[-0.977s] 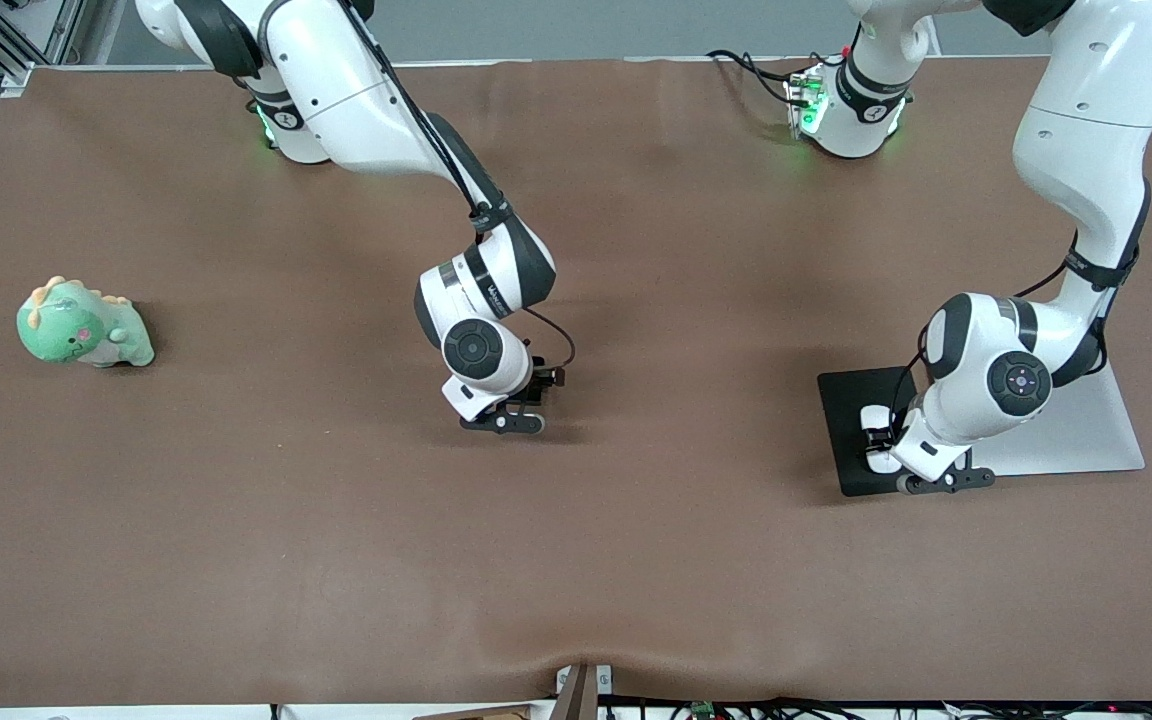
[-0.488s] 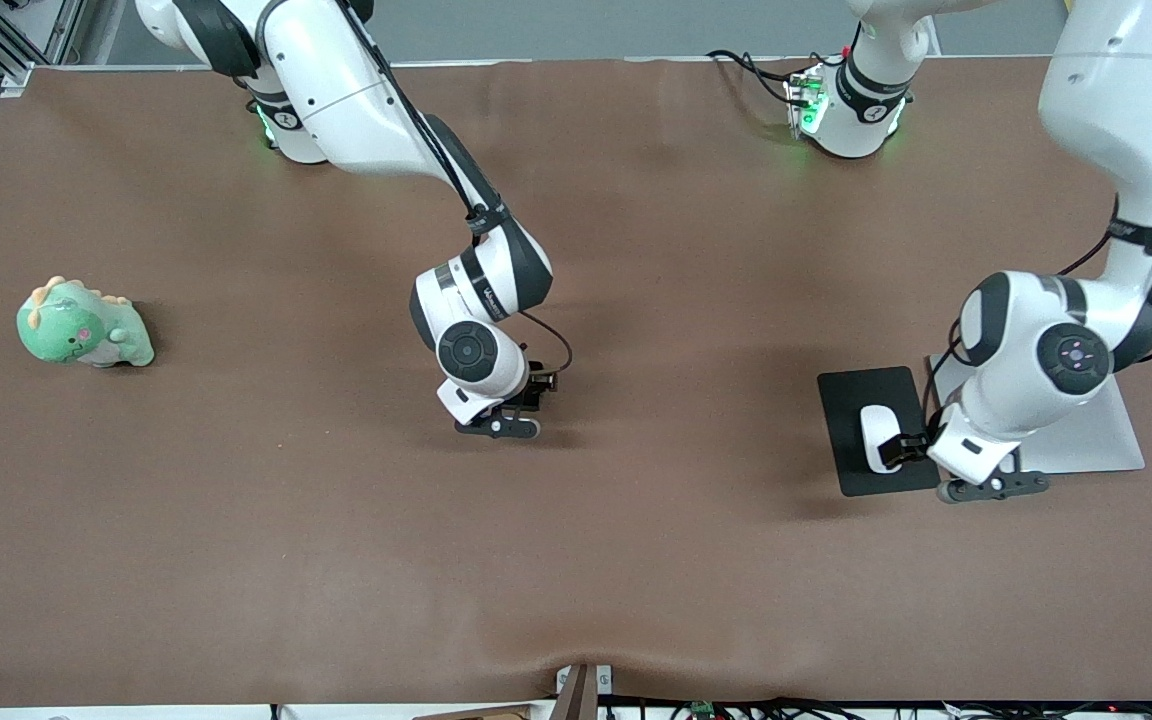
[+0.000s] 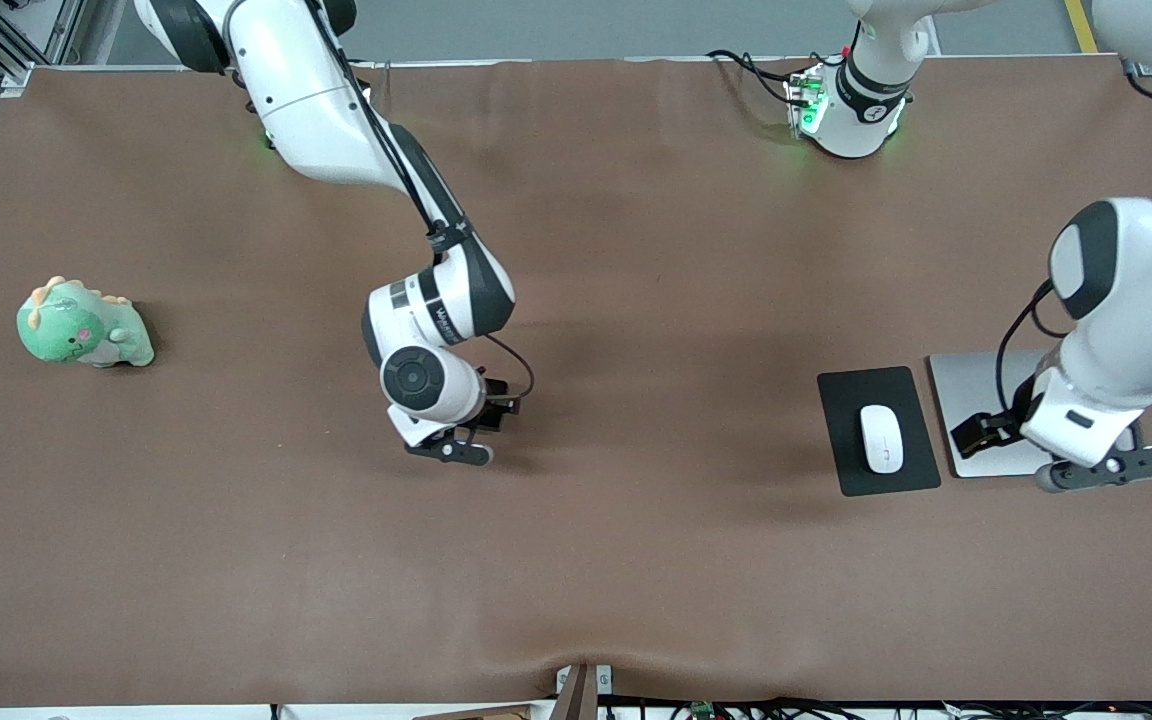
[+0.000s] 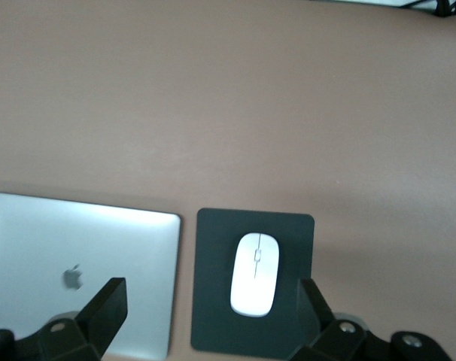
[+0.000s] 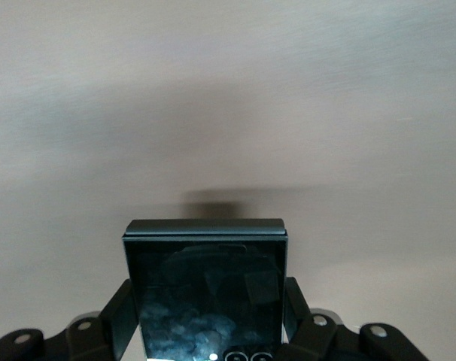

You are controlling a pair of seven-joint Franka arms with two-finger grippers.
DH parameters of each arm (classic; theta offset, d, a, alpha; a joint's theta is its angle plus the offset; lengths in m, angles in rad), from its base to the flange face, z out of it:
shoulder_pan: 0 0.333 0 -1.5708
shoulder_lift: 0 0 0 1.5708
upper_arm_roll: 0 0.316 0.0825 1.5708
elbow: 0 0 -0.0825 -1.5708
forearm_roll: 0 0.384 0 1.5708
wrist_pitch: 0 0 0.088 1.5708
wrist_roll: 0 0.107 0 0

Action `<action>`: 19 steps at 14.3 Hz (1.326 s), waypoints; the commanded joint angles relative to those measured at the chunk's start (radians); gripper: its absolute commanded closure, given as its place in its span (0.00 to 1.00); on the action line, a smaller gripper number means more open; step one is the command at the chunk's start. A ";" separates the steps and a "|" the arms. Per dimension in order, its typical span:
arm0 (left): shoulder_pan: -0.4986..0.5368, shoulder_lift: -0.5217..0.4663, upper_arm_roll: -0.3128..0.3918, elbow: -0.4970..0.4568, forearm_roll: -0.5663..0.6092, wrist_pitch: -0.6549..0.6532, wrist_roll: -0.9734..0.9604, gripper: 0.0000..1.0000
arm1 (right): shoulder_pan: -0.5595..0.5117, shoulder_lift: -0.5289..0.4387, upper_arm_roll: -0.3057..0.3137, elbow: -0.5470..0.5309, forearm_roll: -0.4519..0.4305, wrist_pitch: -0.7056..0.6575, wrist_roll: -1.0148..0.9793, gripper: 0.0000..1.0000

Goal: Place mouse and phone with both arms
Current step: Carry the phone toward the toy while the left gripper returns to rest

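Observation:
The white mouse (image 3: 881,438) lies on a black mat (image 3: 846,460) toward the left arm's end of the table. In the left wrist view the mouse (image 4: 255,273) lies free on the mat (image 4: 213,301). My left gripper (image 3: 976,432) is open and empty, raised over the laptop's edge beside the mat; its fingers (image 4: 104,304) stand wide apart. My right gripper (image 3: 496,408) is shut on the black phone (image 5: 205,289) and holds it low over bare tabletop near the middle. The phone is mostly hidden in the front view.
A closed silver laptop (image 3: 976,385) lies beside the mat, also in the left wrist view (image 4: 77,248). A green dinosaur toy (image 3: 84,325) sits toward the right arm's end. Brown cloth covers the table (image 3: 636,560).
My left gripper has let go of the mouse on the mat, risen and moved over the laptop. My right gripper has just picked up the phone and begun to move it toward the right arm's end of the table.

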 commanded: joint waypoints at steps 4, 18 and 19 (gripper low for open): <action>0.004 -0.117 -0.009 0.099 -0.094 -0.276 0.011 0.00 | -0.005 -0.106 -0.141 -0.092 -0.004 -0.132 -0.152 1.00; 0.006 -0.344 -0.032 0.098 -0.147 -0.515 0.132 0.00 | -0.089 -0.258 -0.387 -0.388 -0.010 -0.113 -0.641 1.00; 0.000 -0.345 -0.026 0.098 -0.149 -0.517 0.143 0.00 | -0.088 -0.258 -0.405 -0.402 -0.010 -0.103 -0.672 1.00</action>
